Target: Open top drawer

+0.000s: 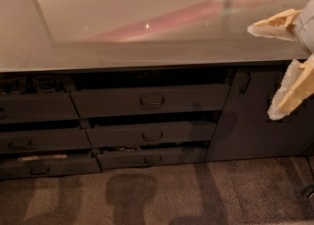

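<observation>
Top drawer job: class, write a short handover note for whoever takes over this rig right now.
Gripper: at the right edge, in front of the cabinet door, fingers open, holding nothing.
Top drawer: centre, just under the counter; its handle is well left of the gripper, untouched.
Done: nothing grasped; no inner tray shows.
Left: reach the handle, grip it, pull the drawer out.

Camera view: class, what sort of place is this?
Probably a kitchen or break room: long grey countertop, top drawer among stacked drawers, cabinet door. The end effector hangs open at far right.
</observation>
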